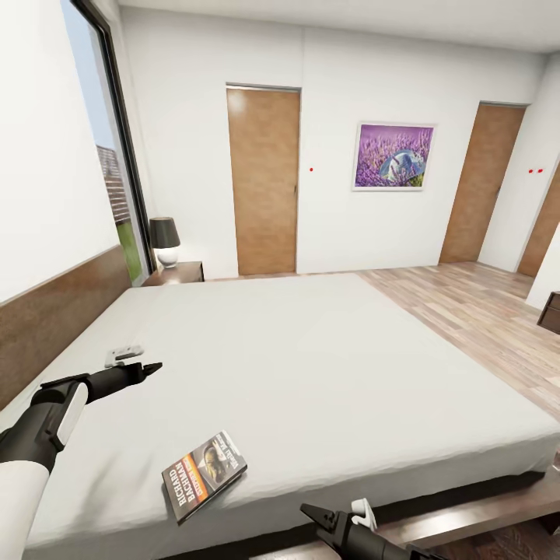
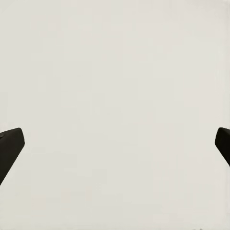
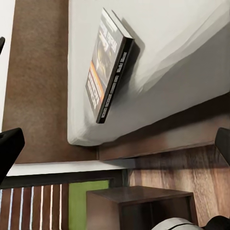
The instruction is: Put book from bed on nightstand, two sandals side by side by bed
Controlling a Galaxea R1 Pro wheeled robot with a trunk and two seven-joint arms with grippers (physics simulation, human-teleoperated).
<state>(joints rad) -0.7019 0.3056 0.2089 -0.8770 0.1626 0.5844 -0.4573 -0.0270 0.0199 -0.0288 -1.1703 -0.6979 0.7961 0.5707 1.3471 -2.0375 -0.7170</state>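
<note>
The book (image 1: 204,474), dark with an orange band, lies flat on the bed's pale mattress (image 1: 327,365) close to its near edge; the right wrist view has the book (image 3: 108,72) too. My left gripper (image 1: 148,367) hovers open over the mattress near the headboard (image 1: 54,319), empty, its fingertips (image 2: 9,148) spread wide over plain sheet. My right gripper (image 1: 327,523) is open and empty, low beside the bed's near edge, right of the book. A nightstand (image 1: 177,272) stands at the far side of the bed, another nightstand (image 3: 139,199) beside the headboard. The sandals are out of view.
A black-shaded lamp (image 1: 165,239) sits on the far nightstand, next to a tall window (image 1: 109,155). Wood-plank floor (image 1: 467,311) runs past the bed's foot to brown doors (image 1: 263,179) and a lavender picture (image 1: 393,155). A dark cabinet (image 1: 551,311) stands at the right edge.
</note>
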